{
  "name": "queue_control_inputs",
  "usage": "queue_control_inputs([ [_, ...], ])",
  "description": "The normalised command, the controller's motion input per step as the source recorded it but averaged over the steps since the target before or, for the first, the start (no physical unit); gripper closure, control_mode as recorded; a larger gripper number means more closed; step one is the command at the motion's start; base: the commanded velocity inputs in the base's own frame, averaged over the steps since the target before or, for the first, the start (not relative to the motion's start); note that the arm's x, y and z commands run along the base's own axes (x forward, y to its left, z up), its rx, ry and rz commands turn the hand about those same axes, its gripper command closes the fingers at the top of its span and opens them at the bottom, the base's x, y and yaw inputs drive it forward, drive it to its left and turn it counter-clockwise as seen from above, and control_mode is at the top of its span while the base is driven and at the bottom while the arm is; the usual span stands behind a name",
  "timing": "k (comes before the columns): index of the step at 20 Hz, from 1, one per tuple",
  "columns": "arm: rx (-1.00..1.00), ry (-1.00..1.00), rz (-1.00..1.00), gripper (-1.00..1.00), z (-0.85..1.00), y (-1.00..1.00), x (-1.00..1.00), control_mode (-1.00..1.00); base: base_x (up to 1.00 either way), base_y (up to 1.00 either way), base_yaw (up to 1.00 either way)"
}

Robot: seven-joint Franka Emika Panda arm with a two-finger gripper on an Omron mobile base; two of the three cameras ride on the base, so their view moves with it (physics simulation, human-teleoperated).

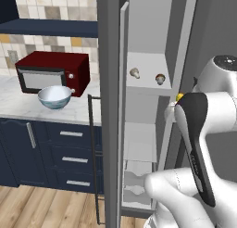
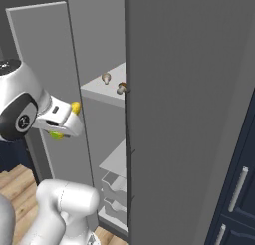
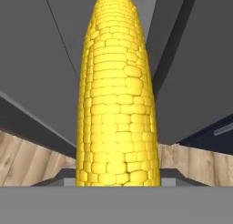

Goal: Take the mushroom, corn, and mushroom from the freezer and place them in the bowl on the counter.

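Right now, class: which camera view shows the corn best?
The hand view: the corn runs up its middle, every kernel clear. In the left base view just a yellow tip peeks past the arm; in the right base view yellow bits show either side of the gripper.

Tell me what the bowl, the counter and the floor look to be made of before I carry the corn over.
The bowl: probably glazed ceramic, going by its glossy pale blue-grey outside and whitish inside. The counter: looks like polished stone, white-grey with marbled veining. The floor: seems to be wood planks, with visible grain and seams. All are rendered, so these materials are only apparent.
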Motion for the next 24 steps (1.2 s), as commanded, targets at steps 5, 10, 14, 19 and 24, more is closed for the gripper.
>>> queue_control_inputs([
  [5,0.04,0.08,0.04,1.0,-0.11,-0.26,-0.01,-1.0,0.0,0.0,0.0],
  [10,0.01,0.12,0.04,1.0,-0.2,-0.09,-0.05,-1.0,0.0,0.0,0.0],
  [14,0.0,0.06,0.02,1.0,-0.08,0.0,0.0,-1.0,0.0,0.0,0.0],
  [19,0.0,0.01,0.0,1.0,-0.01,0.0,-0.18,-1.0,0.0,0.0,0.0],
  [24,0.0,0.0,0.0,1.0,0.0,0.0,0.0,1.0,-0.45,0.0,0.0],
])
